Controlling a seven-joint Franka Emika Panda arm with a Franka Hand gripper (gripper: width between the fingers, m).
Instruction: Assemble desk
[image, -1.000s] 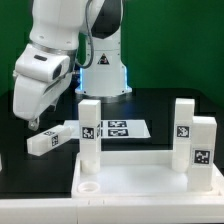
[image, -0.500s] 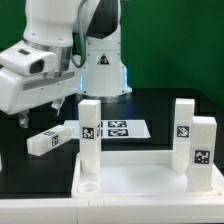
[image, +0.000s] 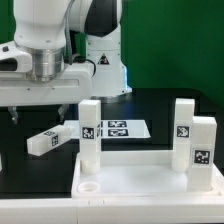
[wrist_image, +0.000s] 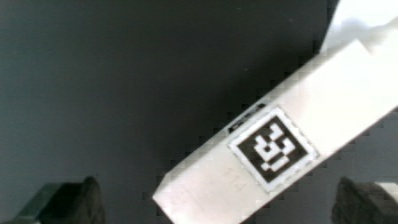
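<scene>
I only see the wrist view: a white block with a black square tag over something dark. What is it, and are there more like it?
Observer: That is a loose desk leg, lying flat on the black table at the exterior view's left.
Operator: Where are the others?
Observer: Three upright legs stand on the white tabletop.
Operator: Is there a spot left for mine?
Observer: Yes, one round socket at the near corner on the exterior view's left is empty.

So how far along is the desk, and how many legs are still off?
Three legs stand upright on the tabletop panel. In hand: nothing yet; the open gripper hovers over the fourth leg, which lies flat on the table. Left: that leg has to go into the empty corner socket.
</scene>
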